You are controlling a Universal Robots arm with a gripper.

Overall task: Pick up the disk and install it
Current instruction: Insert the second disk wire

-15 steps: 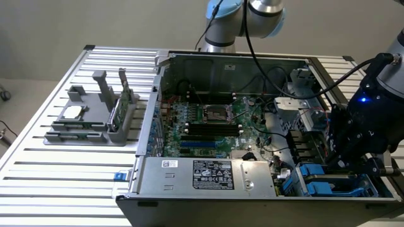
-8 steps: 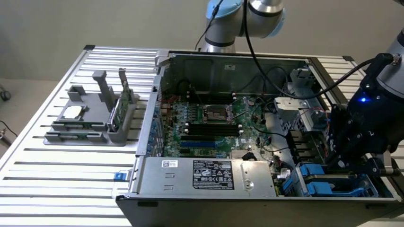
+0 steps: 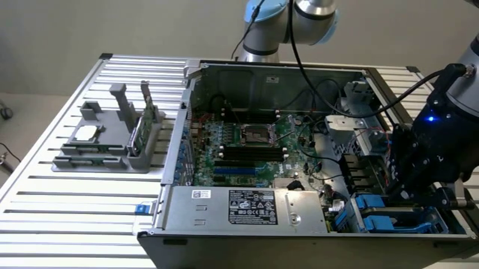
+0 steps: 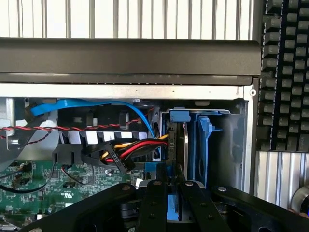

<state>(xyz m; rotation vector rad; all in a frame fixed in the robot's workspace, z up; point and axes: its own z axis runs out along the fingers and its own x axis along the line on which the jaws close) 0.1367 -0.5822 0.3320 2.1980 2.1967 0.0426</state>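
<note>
Inside, disk (image 4: 175,145) upright in case bay (image 4: 212,140)

An open black and silver metal computer case (image 3: 299,73) lies on a slatted white aluminium table (image 3: 67,207). Inside it sits a green motherboard (image 3: 247,151) with an empty silver processor socket (image 3: 253,134). A silver box-shaped power supply with a printed label (image 3: 247,208) occupies the near side. To the exterior view's left, a grey plastic parts holder (image 3: 112,145) stands on the table, carrying a small silver square chip (image 3: 87,133) and an upright thin green circuit stick (image 3: 137,137). A bundle of red, yellow and black wires (image 4: 130,147) and a flat blue cable (image 4: 96,106) run within the case.
</note>
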